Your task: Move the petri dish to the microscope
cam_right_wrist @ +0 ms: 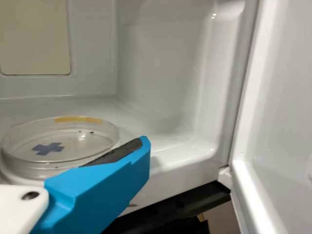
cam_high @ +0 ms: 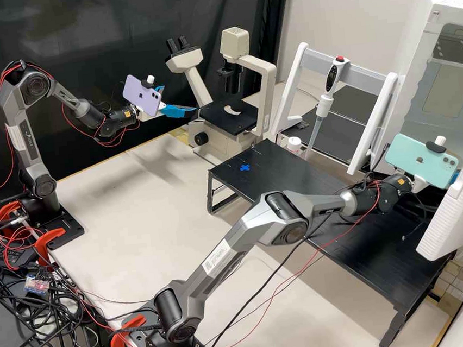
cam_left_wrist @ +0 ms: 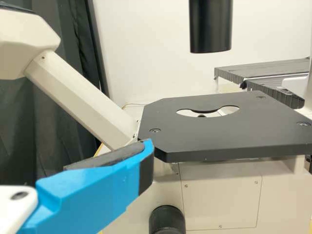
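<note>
Right claw [cam_right_wrist: 141,148] stands open in the right wrist view, its dark inner pad bare and nothing in its hold; how wide the gap is I cannot tell. It is inside the white chamber, presumably because the dish must be fetched from there. Left claw [cam_left_wrist: 146,148] is also open and empty beside the microscope, a sensible place if it is to set the dish down there.

Everything stands on or by the pale counter [cam_high: 120,206]. The white chamber [cam_high: 445,11] has its door [cam_right_wrist: 278,97] swung wide, which gives the arm its way in. The black counter [cam_high: 286,173] lies between chamber and microscope [cam_high: 214,139], likely a halfway spot for a hand-over, as neither arm seems placed to serve both ends. The microscope's flat stage [cam_left_wrist: 185,141] has its opening under the black cylinder [cam_left_wrist: 210,29], so the dish would probably need centring there.

The petri dish [cam_right_wrist: 68,163] rests on the chamber floor near the pad; whether they touch I cannot tell. Its low, clear wall calls for a gentle, level side grip, since tilting could slip it. A blue cross [cam_high: 244,168] on the black counter probably marks the hand-over place. A smaller-looking cross [cam_right_wrist: 48,148] shows within the dish's outline, perhaps to make clear plastic easier to spot.
</note>
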{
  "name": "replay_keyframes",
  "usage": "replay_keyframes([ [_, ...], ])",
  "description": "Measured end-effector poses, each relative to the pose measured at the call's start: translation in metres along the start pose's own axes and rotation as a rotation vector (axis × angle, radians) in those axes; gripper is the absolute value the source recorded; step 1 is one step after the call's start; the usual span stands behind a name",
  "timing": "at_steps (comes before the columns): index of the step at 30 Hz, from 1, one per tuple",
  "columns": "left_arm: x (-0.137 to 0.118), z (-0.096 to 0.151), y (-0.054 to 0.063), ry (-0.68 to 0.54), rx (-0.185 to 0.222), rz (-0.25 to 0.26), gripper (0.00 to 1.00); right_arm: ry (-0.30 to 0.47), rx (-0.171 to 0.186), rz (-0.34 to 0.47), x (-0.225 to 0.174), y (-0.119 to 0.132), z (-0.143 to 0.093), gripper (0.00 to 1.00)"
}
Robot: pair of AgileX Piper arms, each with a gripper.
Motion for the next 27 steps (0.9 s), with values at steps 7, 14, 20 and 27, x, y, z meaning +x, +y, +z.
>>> replay_keyframes([
  [7,0.000,0.000,0.000,0.000,0.000,0.000,1.00,0.004,0.013,0.011,0.005,-0.002,0.004,1.00],
  [14,0.000,0.000,0.000,0.000,0.000,0.000,1.00,-0.006,0.025,0.021,0.006,0.001,0.012,1.00],
  [20,0.000,0.000,0.000,0.000,0.000,0.000,1.00,-0.018,0.025,0.042,0.003,0.012,0.022,1.00],
  [27,0.000,0.000,0.000,0.000,0.000,0.000,1.00,-0.018,0.008,0.052,0.000,0.020,0.022,1.00],
])
